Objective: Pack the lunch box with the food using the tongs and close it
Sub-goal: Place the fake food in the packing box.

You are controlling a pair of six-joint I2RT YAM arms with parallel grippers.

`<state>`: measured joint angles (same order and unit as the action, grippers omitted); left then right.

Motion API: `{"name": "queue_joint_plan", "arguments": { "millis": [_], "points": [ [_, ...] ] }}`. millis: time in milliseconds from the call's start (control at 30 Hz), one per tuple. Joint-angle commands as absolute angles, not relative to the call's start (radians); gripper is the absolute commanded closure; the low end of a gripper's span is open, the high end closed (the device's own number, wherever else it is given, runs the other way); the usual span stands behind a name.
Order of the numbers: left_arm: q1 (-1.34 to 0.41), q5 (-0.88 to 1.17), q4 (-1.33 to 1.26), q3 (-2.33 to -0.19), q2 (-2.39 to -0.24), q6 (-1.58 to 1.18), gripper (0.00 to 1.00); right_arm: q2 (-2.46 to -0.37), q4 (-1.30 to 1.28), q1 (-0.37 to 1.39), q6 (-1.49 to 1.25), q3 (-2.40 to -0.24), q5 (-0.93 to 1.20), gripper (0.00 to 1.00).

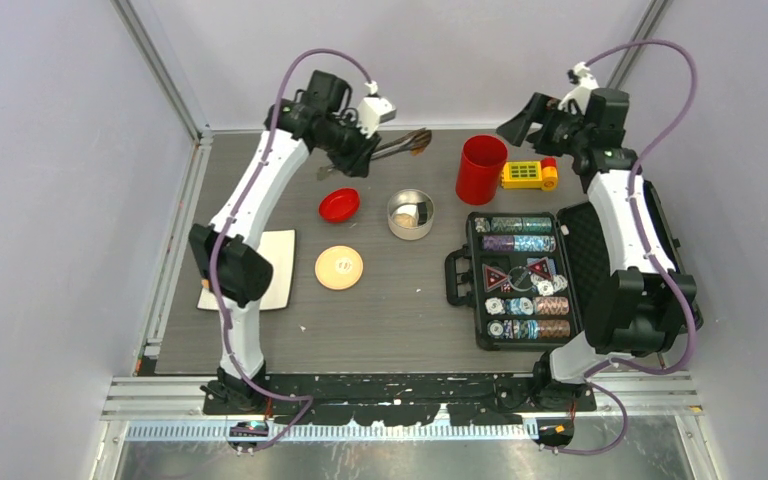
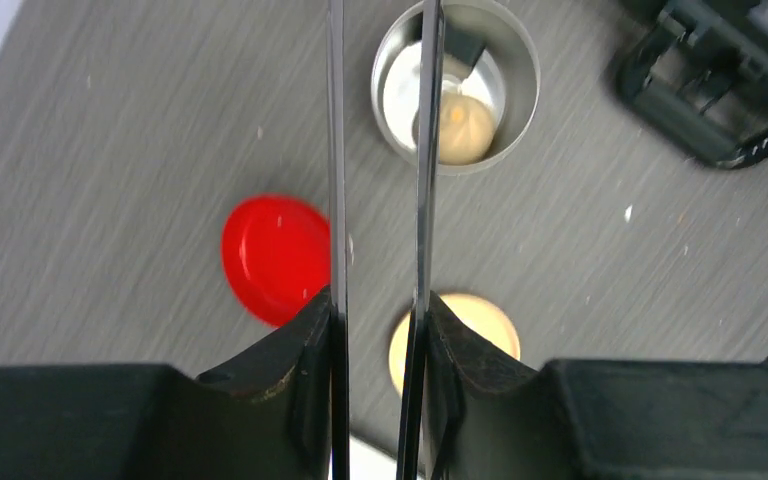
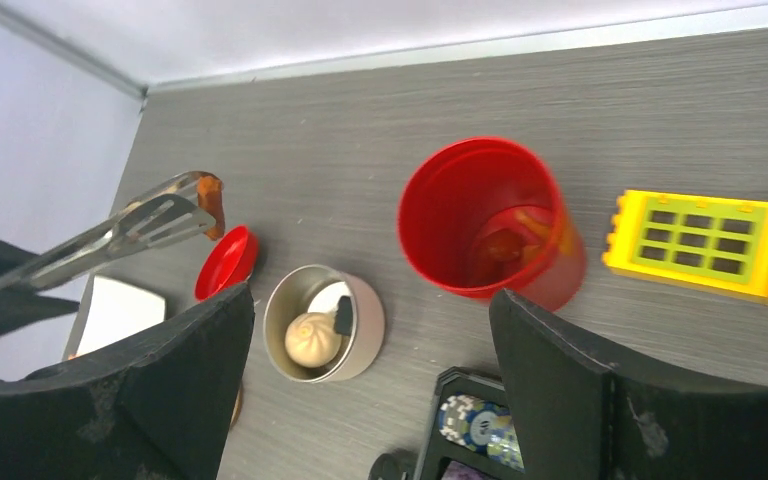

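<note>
My left gripper is shut on the silver tongs and holds them above the table's back middle. In the right wrist view an orange-brown piece of food sits between the tongs' tips. The steel lunch box stands open below, with a pale bun and a dark piece inside. Its tan lid lies flat to the left. In the left wrist view the tongs' arms run over the lunch box. My right gripper hangs open and empty at the back right.
A red cup with orange pieces inside stands right of the lunch box. A yellow toy block lies beside the cup. A small red lid lies left of the lunch box. An open black case of poker chips fills the right side. A white mat lies left.
</note>
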<state>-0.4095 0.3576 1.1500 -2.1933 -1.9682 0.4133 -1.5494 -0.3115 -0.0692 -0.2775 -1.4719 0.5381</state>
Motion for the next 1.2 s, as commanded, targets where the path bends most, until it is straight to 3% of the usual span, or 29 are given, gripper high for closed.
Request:
{"name": "queue_joint_plan", "arguments": {
  "millis": [0,400,1167],
  "points": [
    [-0.477,0.399,0.997,-2.355,-2.070,0.295,0.84,-1.526,-0.248,-0.140,-0.341,-1.506,0.532,0.08],
    [-0.591,0.389,0.750,-2.436,-2.216,0.193,0.80,-1.505,-0.252,-0.305,-0.425,-1.455,0.561,0.08],
    [-0.623,0.365,0.673,-2.419,-2.334,0.198,0.74,-1.466,-0.247,-0.318,-0.422,-1.411,0.564,0.08]
  ]
}}
